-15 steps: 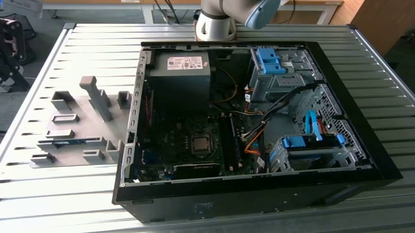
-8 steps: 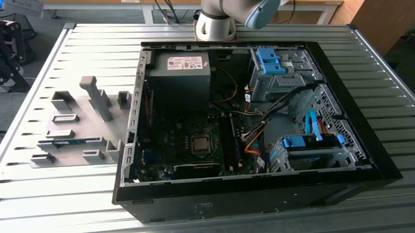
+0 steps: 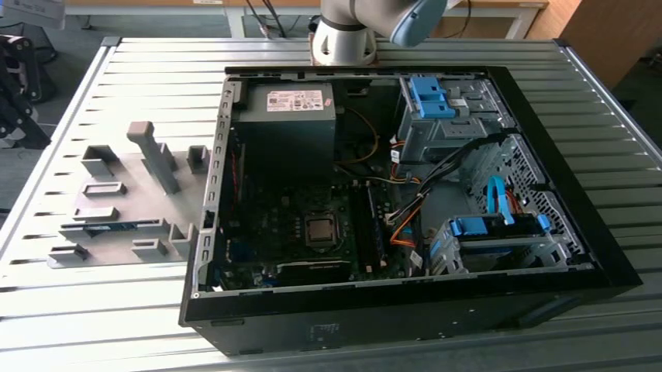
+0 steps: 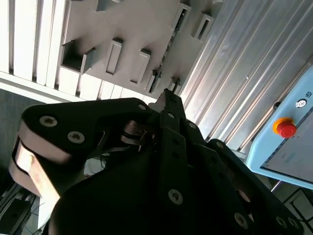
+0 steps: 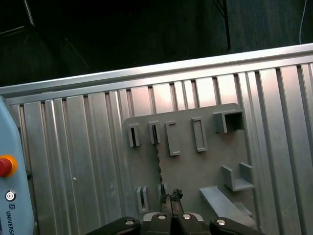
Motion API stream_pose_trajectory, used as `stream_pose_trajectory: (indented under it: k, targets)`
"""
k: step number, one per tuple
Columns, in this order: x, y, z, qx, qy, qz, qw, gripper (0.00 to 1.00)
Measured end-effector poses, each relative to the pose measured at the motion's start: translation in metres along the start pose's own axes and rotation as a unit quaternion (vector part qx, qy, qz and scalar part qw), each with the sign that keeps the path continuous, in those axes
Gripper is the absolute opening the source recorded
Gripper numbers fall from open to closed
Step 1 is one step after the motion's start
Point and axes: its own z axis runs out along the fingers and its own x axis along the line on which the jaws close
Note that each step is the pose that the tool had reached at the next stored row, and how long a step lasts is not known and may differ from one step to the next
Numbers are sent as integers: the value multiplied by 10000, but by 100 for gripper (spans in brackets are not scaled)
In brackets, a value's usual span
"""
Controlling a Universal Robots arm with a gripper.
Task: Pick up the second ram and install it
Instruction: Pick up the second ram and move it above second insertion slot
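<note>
End effector [image 5: 171,197] pinched together | second ram [image 5: 158,156] in grey holder [image 5: 195,171] | exterior view: computer case [image 3: 414,314]

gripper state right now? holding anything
Gripper: closed, holding nothing. The long thin green-blue ram stick sits in the grey plastic holder plate.

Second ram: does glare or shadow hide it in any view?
Exterior view: the second ram lies evenly lit in the grey holder; the case interior is dim. First wrist view: it shows edge-on, no glare. Second wrist view: the dark gripper covers much, table slats washed out.
</note>
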Motion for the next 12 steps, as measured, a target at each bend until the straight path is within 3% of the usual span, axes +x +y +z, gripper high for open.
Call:
stream_pose_trajectory:
  k: [5,9,12]
  targets:
    - [0,0,4,-1,2,3,10000,16]
    - [2,17,20,0,1,46,10000,35]
    - [8,45,74,1,2,67,10000,42]
